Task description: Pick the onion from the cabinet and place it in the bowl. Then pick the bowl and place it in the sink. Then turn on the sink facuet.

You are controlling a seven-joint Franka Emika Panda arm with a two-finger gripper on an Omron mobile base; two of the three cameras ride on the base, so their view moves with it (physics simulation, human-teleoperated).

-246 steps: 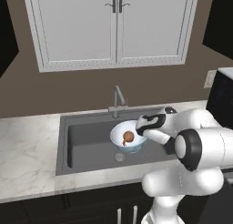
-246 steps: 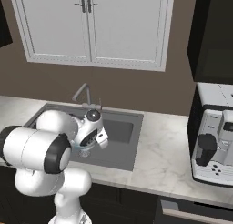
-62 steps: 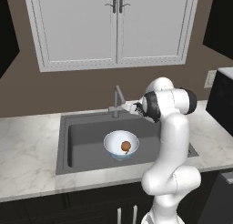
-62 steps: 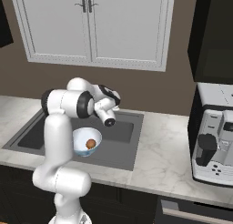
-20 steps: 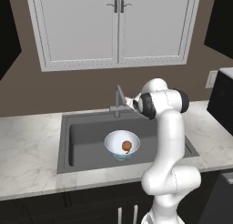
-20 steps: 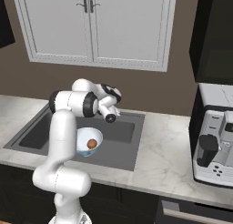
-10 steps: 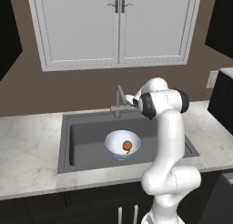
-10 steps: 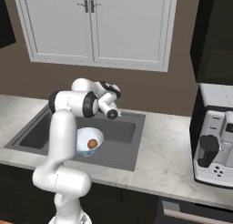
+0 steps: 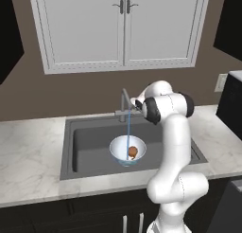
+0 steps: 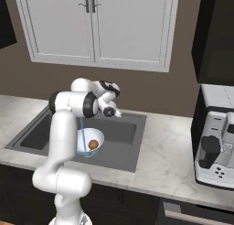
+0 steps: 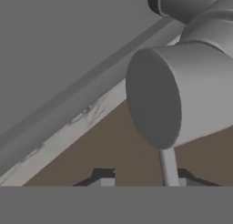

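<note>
No text, label, brand, number or sign can be read in any of the views. The coffee machine [image 10: 218,137] on the worktop [image 10: 164,148], to the right of the sink [image 10: 119,148], has small dark buttons on its front, but no marking on them is legible.

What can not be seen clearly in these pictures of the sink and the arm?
- Gripper jaws: in the left base view the arm's own wrist covers them beside the faucet, so open or shut cannot be told.
- Faucet handle: in the hand view the grey faucet body is too close to show any contact.
- Onion: its lower part sits behind the bowl rim.
- Coffee machine: cut off by the right edge of the right base view.
</note>
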